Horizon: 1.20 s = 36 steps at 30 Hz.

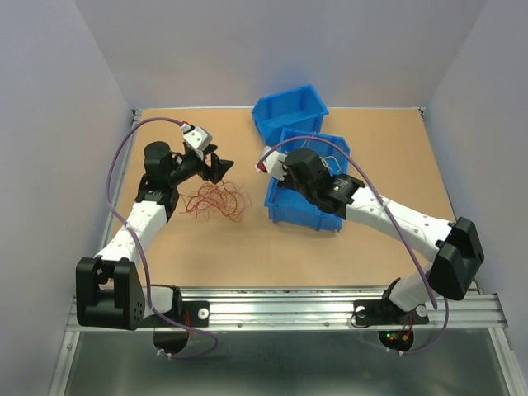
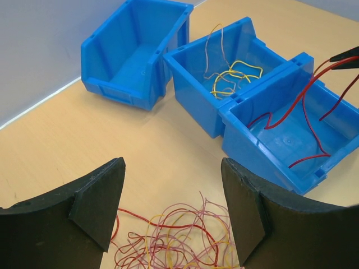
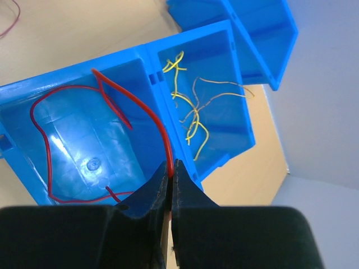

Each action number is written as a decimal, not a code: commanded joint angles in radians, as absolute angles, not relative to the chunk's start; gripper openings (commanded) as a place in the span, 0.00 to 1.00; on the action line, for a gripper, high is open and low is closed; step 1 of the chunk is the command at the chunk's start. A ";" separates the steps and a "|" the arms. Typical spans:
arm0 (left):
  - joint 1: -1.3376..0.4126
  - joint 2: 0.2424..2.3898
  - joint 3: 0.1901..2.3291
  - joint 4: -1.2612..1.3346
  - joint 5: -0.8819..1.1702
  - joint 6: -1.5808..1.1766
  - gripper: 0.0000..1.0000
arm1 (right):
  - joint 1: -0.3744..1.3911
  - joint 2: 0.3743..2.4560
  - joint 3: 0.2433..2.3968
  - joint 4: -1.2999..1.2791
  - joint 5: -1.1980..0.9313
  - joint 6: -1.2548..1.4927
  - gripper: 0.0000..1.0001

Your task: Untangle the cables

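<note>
Our right tool [image 3: 170, 171] is pinched tight on a red cable [image 3: 147, 109] that trails into the near blue bin [image 3: 73, 134]. Our left tool [image 2: 171, 190] gapes wide, holding nothing, above the tangled cables [image 1: 216, 200] on the worktop [image 1: 247, 247]. Yellow cables [image 3: 188, 112] lie in the middle bin [image 3: 216, 56].

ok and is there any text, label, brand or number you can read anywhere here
None can be read in any view.
The blue bins, the cable pile, the red cable, the left arm and the right arm show no readable label, brand or number.
</note>
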<state>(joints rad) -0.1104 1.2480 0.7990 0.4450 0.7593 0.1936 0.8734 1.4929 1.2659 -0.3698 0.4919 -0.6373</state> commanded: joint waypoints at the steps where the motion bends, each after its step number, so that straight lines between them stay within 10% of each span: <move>1: -0.115 1.244 0.850 0.469 0.769 0.207 0.80 | 0.793 1.470 1.243 -0.370 0.272 -0.568 0.00; 22: -0.121 1.244 0.850 0.463 0.761 0.213 0.80 | 0.600 1.678 1.143 -0.224 -0.092 -0.391 0.01; 29: -0.121 1.244 0.850 0.465 0.759 0.218 0.80 | 0.600 1.563 1.126 -0.186 -0.055 -0.273 0.56; 36: -0.123 1.239 0.848 0.465 0.756 0.219 0.80 | 0.601 1.513 1.089 -0.163 0.383 -0.003 0.63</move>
<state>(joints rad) -0.1173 1.2480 0.8009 0.4423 0.7525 0.2054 0.6094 1.5375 1.1282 -0.2153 0.1028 -0.1837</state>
